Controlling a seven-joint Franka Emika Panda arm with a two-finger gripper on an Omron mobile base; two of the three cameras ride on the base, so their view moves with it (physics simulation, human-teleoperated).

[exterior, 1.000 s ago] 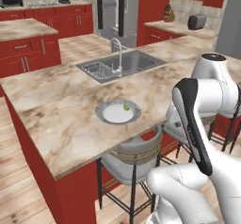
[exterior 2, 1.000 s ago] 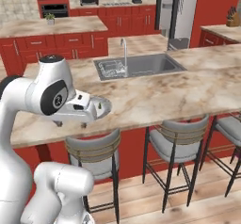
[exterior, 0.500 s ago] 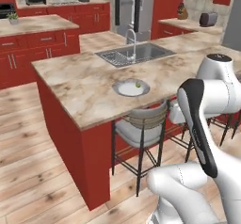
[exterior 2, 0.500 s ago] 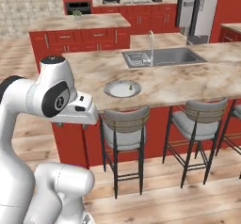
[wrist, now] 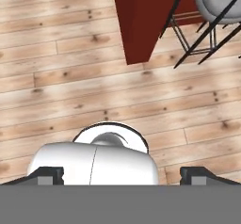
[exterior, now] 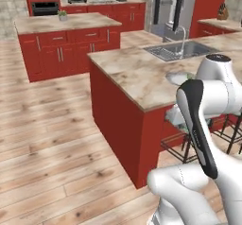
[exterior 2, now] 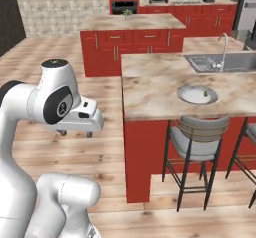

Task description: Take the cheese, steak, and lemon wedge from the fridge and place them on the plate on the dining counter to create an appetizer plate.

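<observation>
The plate (exterior 2: 186, 96) rests near the front edge of the dining counter (exterior 2: 150, 89), with the tiny lemon wedge (exterior 2: 204, 93) lying on it. In the left base view my arm covers the right part of the plate (exterior: 174, 78). My gripper (exterior 2: 76, 133) hangs open and empty over the wood floor, left of the counter and well short of it. Its two fingertips (wrist: 47, 174) stand far apart in the hand view, above bare floorboards. The fridge (exterior: 169, 4) stands at the back of the room. Cheese and steak are out of view.
A steel sink (exterior 2: 220, 62) is set into the counter behind the plate. Grey stools (exterior 2: 197, 132) stand under its front edge. A second red island (exterior: 66, 25) lies farther back. Open wood floor (exterior: 52, 125) spreads to the left.
The base has driven and turned, so the whole scene has shifted: the counter and plate have slid to the right and farther off. The gripper has stayed open and empty.
</observation>
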